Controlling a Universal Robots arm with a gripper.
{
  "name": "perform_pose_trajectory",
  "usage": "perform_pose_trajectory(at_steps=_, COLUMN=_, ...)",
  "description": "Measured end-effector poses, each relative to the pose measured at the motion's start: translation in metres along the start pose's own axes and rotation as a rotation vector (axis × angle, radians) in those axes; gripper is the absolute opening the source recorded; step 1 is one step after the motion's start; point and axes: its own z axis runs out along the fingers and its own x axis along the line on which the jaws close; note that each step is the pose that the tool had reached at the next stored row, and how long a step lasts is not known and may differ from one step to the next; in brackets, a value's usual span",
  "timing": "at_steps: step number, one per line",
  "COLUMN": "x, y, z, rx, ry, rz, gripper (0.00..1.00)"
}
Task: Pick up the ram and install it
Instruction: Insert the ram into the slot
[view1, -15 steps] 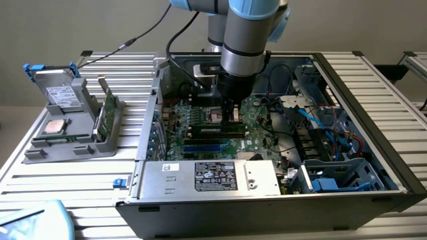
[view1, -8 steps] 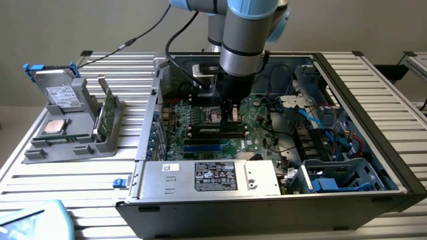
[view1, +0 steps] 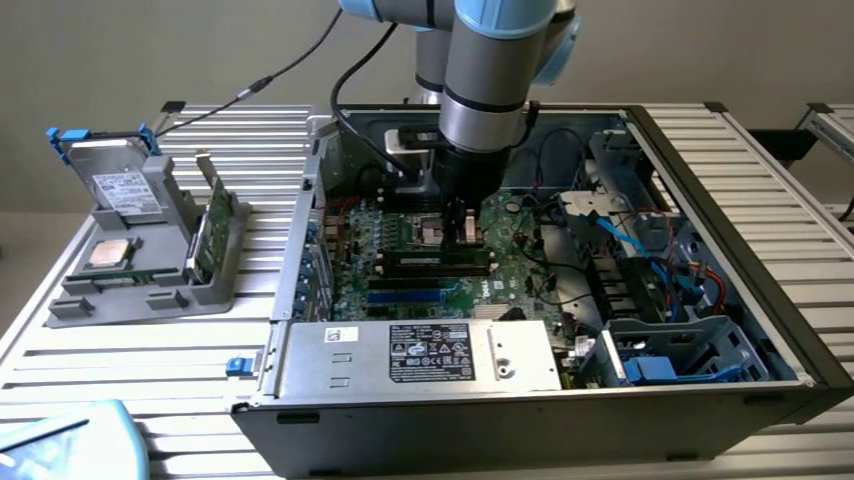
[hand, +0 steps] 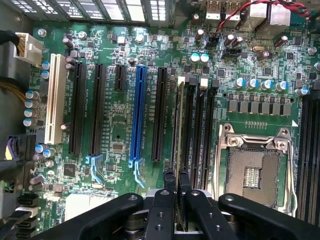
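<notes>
On the slatted bench (view1: 160, 350), the open computer case (view1: 534, 435) receives my arm (view1: 487, 60). Over its green motherboard (hand: 120, 125), the hand (hand: 176, 176) pinches the ram (hand: 178, 125), edge-on along 1 black slot beside the processor socket (hand: 252, 172).

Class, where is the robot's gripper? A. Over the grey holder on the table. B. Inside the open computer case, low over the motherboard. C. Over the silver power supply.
B: the gripper sits inside the computer case, low over the green motherboard by the empty processor socket.
</notes>
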Motion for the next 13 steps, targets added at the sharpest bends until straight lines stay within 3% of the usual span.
perform_pose_trajectory(at_steps=4, x=0.0, y=-0.0001, z=0.0002, rx=0.0058, ry=0.0016, rz=0.0, gripper=0.13)
perform_pose_trajectory(at_steps=13, x=-0.0019, y=-0.0002, z=0.0013, rx=0.0054, ry=0.0083, rz=0.001, gripper=0.13)
